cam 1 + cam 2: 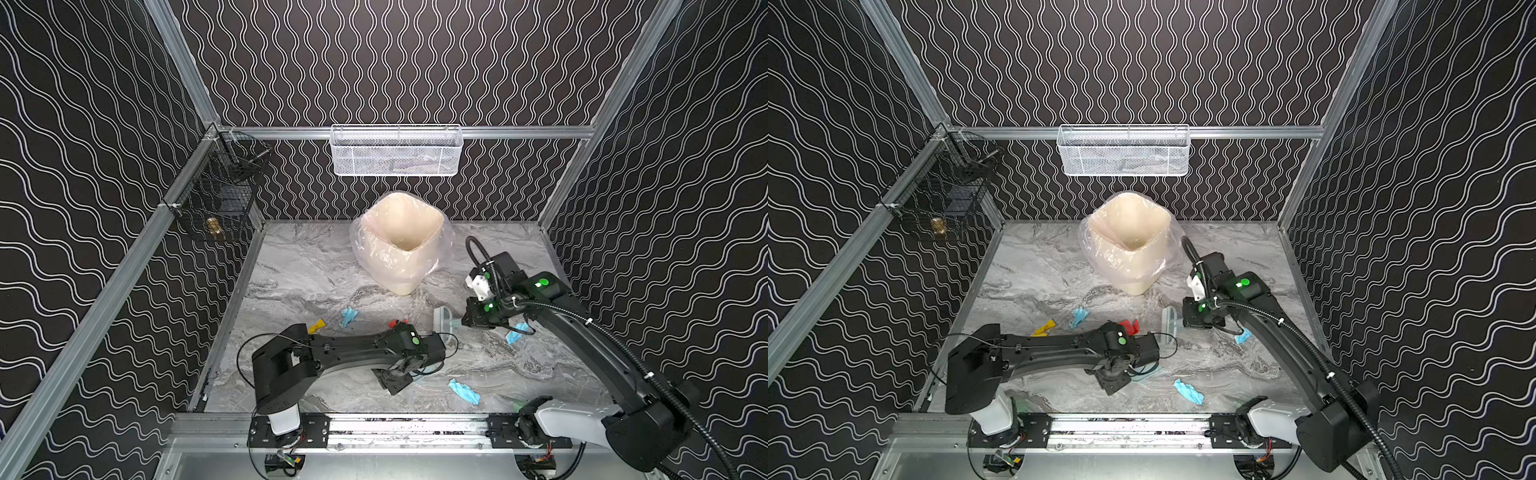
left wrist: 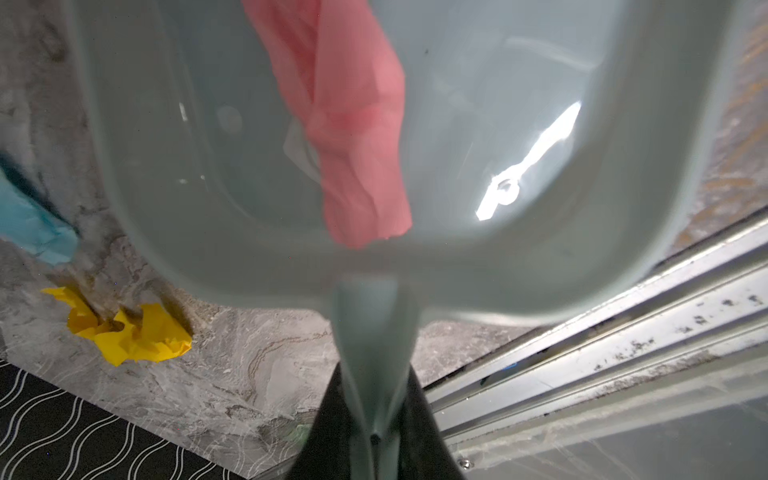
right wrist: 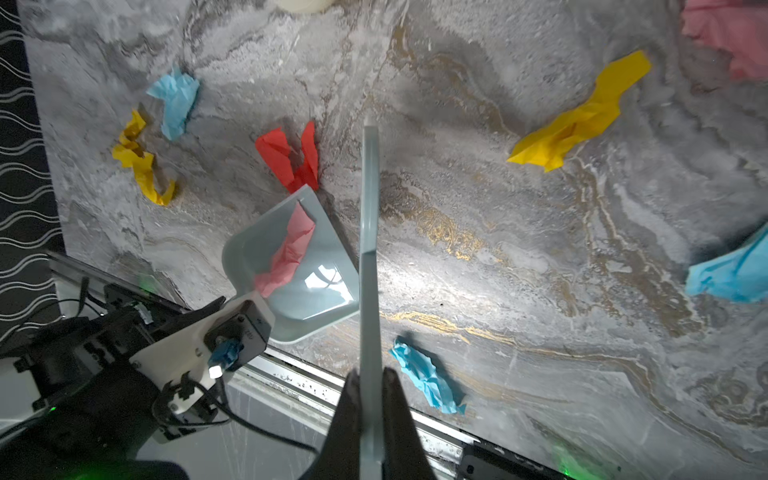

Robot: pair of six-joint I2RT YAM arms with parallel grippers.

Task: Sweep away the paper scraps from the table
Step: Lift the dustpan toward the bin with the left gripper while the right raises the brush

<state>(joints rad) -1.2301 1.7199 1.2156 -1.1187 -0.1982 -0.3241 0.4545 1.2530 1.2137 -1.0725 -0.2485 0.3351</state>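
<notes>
Mid-sweep: left pincer (image 2: 374, 386) clamped on dustpan (image 3: 320, 307) holding one pink scrap (image 3: 291, 249), right pincer (image 3: 371, 378) clamped on brush (image 3: 370, 199); paper scraps (image 1: 464, 391) strewn lower-centre on the counter (image 1: 299, 266) likely need brushing into the pan next.

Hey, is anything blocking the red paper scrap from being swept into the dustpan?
Nothing visible does. The red scrap lies on the bare table right by one corner of the dustpan, at its open edge. The brush in the right gripper runs alongside that edge, not between them. A pink scrap already lies in the pan.
</notes>
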